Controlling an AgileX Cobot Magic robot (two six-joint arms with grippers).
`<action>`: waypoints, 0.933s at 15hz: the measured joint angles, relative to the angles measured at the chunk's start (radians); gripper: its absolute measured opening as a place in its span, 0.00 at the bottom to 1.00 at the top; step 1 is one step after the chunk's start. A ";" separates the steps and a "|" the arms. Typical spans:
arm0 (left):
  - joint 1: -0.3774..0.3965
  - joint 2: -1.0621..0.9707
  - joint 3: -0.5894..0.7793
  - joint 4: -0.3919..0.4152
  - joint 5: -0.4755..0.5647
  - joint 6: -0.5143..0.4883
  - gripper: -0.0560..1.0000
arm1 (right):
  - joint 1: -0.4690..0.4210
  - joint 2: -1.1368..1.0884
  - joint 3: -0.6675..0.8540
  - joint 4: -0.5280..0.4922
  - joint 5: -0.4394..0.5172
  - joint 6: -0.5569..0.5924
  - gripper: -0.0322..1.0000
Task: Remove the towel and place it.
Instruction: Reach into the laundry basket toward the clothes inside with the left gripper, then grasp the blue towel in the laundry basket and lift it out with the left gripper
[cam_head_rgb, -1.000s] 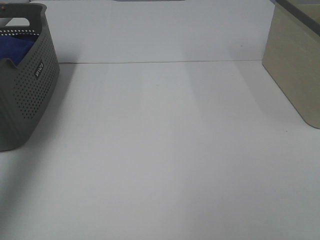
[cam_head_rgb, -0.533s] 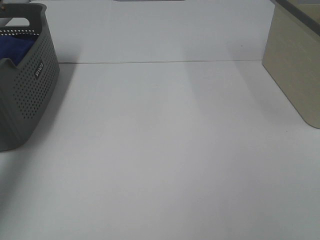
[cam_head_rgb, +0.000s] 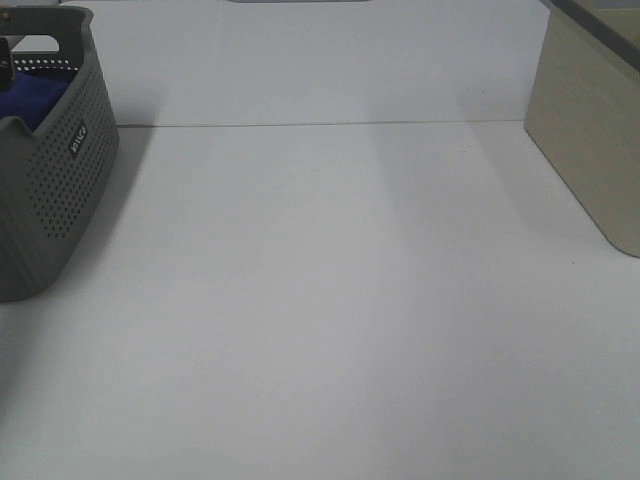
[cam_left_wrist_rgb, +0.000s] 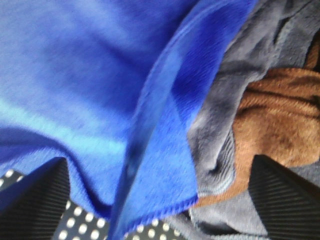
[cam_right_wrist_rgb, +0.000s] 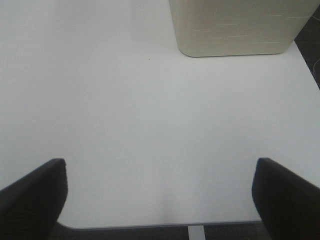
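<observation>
The royal-blue towel (cam_head_rgb: 30, 100) lies inside the grey perforated basket (cam_head_rgb: 60, 180) at the far left of the table. In the left wrist view the towel (cam_left_wrist_rgb: 90, 75) fills most of the frame, with a folded stitched edge running down the middle. My left gripper (cam_left_wrist_rgb: 157, 167) is down in the basket and open, its fingers (cam_left_wrist_rgb: 37, 195) spread wide either side of that fold. Only a dark sliver of it (cam_head_rgb: 5, 55) shows in the exterior view. My right gripper (cam_right_wrist_rgb: 160, 165) hangs open over bare white table with nothing between its fingers.
A grey cloth (cam_left_wrist_rgb: 250, 55) and a brown cloth (cam_left_wrist_rgb: 280, 120) lie beside the towel in the basket. A beige box (cam_head_rgb: 590, 130) stands at the table's right edge, ahead of the right gripper (cam_right_wrist_rgb: 235, 25). The table's front edge shows below the right gripper.
A dark piece of the left gripper has come into view at the left edge, over the basket. Basket, towel and box have not moved.
</observation>
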 joint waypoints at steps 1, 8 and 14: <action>0.000 0.006 0.000 -0.003 -0.003 0.004 0.84 | 0.000 0.000 0.000 0.000 0.000 0.000 0.97; 0.000 0.010 0.000 -0.033 -0.044 -0.035 0.30 | 0.000 0.000 0.000 0.000 0.000 0.000 0.97; 0.000 0.010 0.000 0.053 -0.028 -0.060 0.05 | 0.000 0.000 0.000 0.000 0.000 0.000 0.97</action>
